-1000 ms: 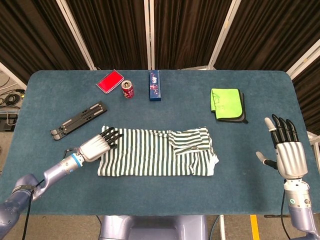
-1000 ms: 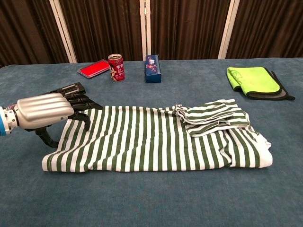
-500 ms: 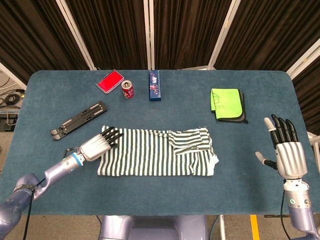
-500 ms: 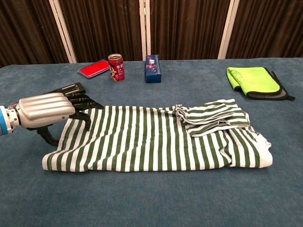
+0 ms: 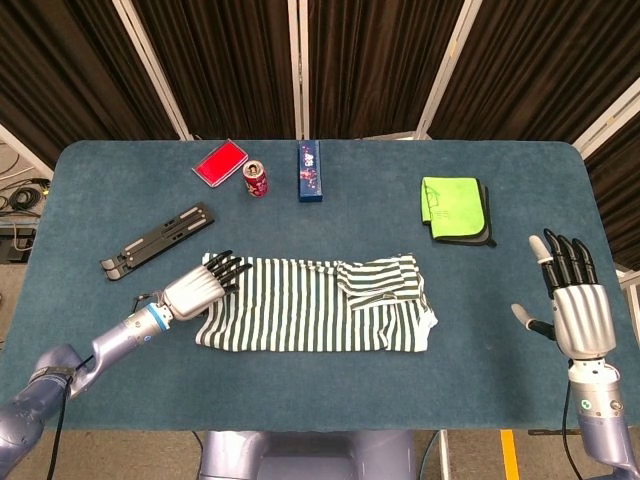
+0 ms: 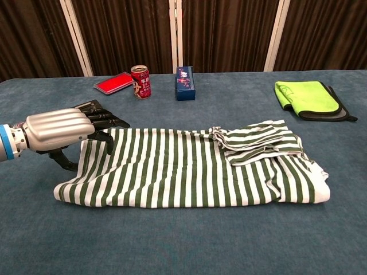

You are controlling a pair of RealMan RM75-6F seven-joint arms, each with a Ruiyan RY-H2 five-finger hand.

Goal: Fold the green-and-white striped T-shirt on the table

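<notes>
The green-and-white striped T-shirt lies flat and partly folded at the middle of the blue table, with a sleeve doubled over on its right part. My left hand is at the shirt's left edge. Its fingers lie over the top-left corner and its thumb is under the hem, which it pinches and holds slightly raised. My right hand hovers open over the table's right edge, palm down and fingers spread, well away from the shirt. The chest view does not show it.
Along the back stand a red flat case, a red can and a blue box. A folded green cloth lies at back right. A black folding stand sits just behind my left hand.
My left hand has risen a little and shifted right, drawing the shirt's left edge up and inward. The right hand has not moved.
</notes>
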